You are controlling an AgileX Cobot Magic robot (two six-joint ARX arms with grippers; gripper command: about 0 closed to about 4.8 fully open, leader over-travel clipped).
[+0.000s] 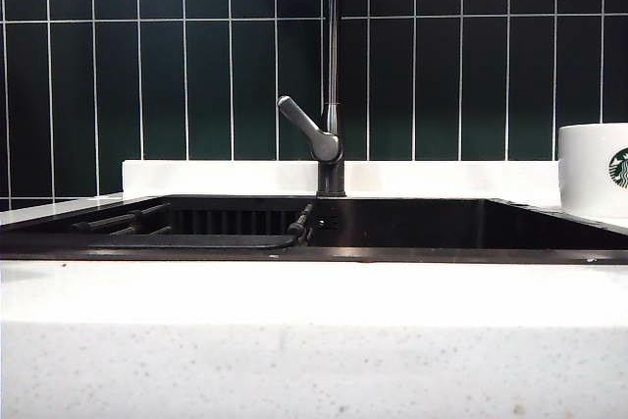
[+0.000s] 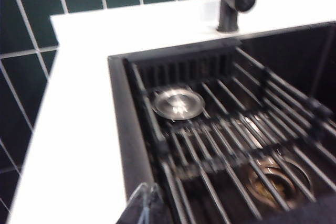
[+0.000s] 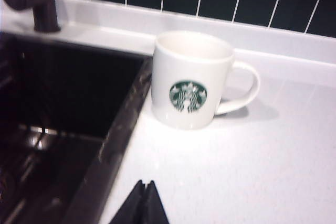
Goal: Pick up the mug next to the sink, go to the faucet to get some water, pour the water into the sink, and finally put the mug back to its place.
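Mug [image 3: 192,80] upright on the white speckled desk [image 3: 252,166], just beside the right edge of the sink [image 3: 63,108], handle turned away from the basin, green siren logo facing the right wrist camera; seen from the exterior view only its left part shows at the far right [image 1: 594,169]. Right gripper [image 3: 144,203] low over the desk, near the mug but apart from it, jaws pressed together, nothing between them. Left gripper [image 2: 147,205] over the sink's left rim where white desk meets dark basin, jaws likewise closed tight and empty. Sink [image 1: 471,228] dark and wide, slotted rack [image 2: 231,145] lying across its left half, a round metal drain cover [image 2: 178,103] on top of the bars and a drain [image 2: 275,179] nearer the middle. Faucet [image 1: 332,76] standing at the back rim in the centre, thin dark pipe rising out of view, grey lever [image 1: 306,128] angled up to the left. Dark green wall tiles [image 1: 167,76] behind. Neither arm shows in the exterior view
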